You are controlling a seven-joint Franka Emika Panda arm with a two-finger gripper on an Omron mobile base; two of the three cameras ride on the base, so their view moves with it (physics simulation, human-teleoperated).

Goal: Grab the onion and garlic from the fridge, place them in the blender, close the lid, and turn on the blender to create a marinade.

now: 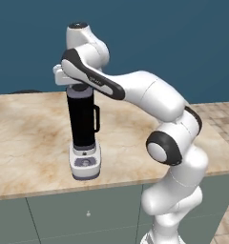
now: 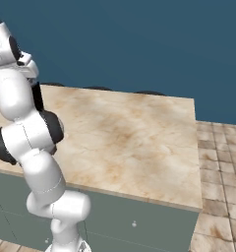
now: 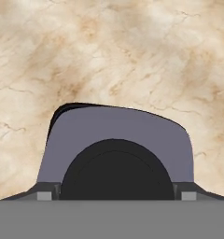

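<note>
Gripper [image 3: 115, 195] spread wide, poised right over the grey-lilac lid [image 3: 118, 133] atop the blender [image 1: 84, 131].

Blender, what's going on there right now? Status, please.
Claw spread wide over the blender. Lid sits right under it on the jar top. Counter around it bare marble.

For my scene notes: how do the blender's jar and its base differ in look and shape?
The jar is tall, black and narrow, with a black side handle; the base is squat, white-grey and wider. The base carries a small button panel on its front, while the jar's surface is plain. Both stand upright, one on the other, on the marble counter.
</note>
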